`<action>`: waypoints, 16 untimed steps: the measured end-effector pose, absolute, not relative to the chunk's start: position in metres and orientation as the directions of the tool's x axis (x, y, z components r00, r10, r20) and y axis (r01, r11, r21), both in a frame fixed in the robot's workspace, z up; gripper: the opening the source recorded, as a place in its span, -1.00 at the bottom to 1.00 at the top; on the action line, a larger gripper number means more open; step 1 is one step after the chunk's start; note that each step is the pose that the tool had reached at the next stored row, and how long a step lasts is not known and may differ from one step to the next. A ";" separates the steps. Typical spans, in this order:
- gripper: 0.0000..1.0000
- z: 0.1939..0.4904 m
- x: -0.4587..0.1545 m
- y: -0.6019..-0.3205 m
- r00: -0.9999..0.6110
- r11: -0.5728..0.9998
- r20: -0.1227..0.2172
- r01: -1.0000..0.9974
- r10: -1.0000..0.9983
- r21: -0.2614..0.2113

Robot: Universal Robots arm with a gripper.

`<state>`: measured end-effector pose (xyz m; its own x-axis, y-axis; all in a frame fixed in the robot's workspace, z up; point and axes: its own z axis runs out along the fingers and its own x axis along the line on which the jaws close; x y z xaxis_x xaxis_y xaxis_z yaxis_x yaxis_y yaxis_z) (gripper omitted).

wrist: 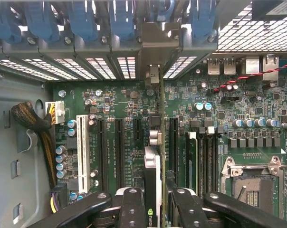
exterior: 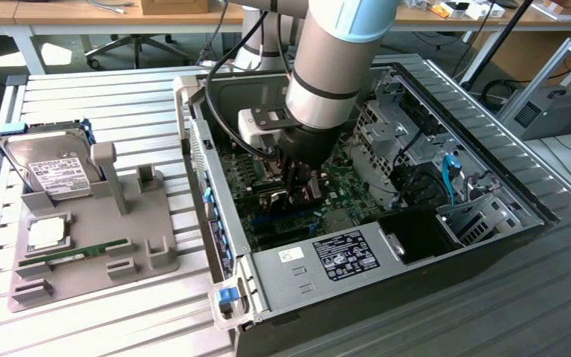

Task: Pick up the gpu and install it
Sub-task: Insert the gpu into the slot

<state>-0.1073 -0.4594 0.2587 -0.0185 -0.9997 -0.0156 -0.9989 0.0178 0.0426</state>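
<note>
Pincer (wrist: 157, 206) clamped across the gpu (wrist: 152, 173), card held edge-on inside the case (exterior: 198, 141) just above the motherboard (wrist: 119, 102) slots; judged light, stiff, fragile, so best gripped by its flat faces, clear of components.

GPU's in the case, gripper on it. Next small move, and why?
Probably a short straight push down toward the motherboard, grip kept. The gripper is shut on the gpu, which stands edge-on among the expansion slots, its bracket end at the rear opening; whether it is seated I cannot tell.
</note>
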 end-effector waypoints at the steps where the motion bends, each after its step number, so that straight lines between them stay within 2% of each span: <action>1: -0.47 0.259 -0.107 -0.459 -0.018 0.018 -0.016 -0.999 -1.000 0.043; 16: -0.47 0.253 -0.107 -0.459 -0.019 0.018 -0.016 -0.999 -1.000 0.042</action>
